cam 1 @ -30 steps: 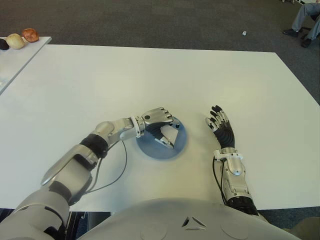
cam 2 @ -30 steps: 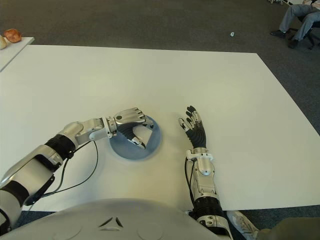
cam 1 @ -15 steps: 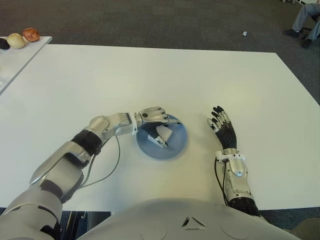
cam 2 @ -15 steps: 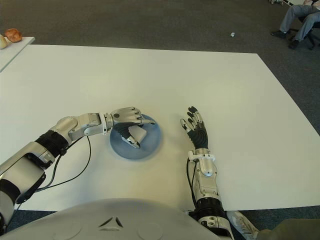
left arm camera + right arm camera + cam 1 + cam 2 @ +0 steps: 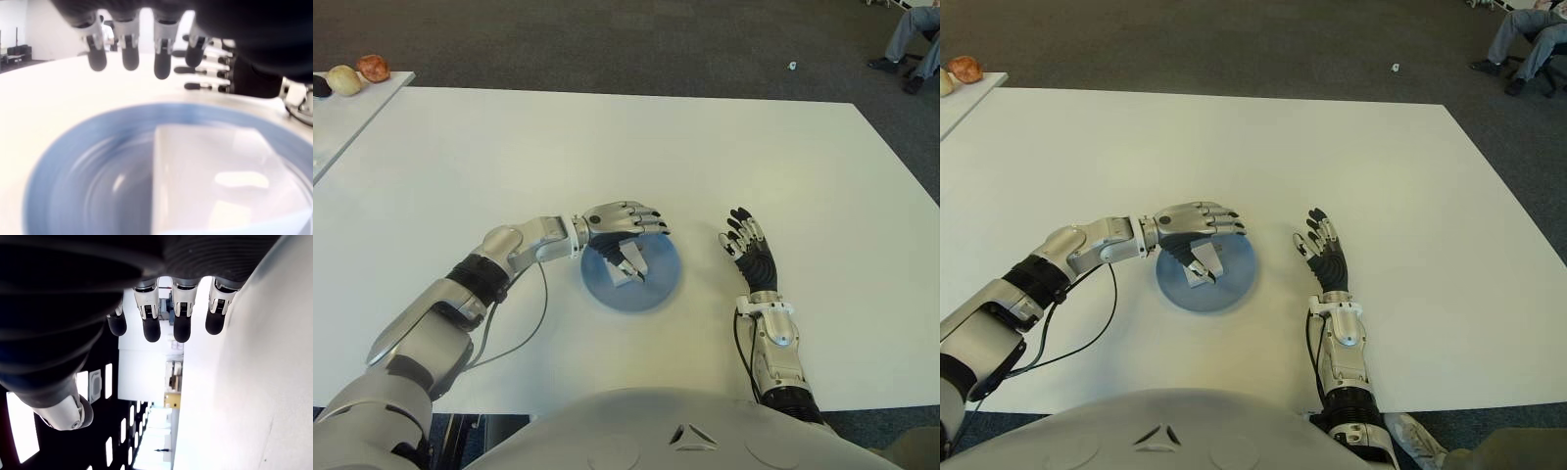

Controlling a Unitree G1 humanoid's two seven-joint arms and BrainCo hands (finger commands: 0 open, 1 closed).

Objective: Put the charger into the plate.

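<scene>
A blue plate sits on the white table in front of me. The white charger lies inside it, seen close as a pale block on the blue plate in the left wrist view. My left hand hovers over the plate's far-left part, its fingers stretched out above the charger and the thumb down near it. Nothing is held in it. My right hand shows to the right of the plate, fingers spread, idle.
A side table at the far left carries some small round items. A person's legs show on the carpet at the far right. A black cable loops under my left forearm.
My left hand's fingers have uncurled from around the charger, which now lies loose in the plate. The right hand has not moved.
</scene>
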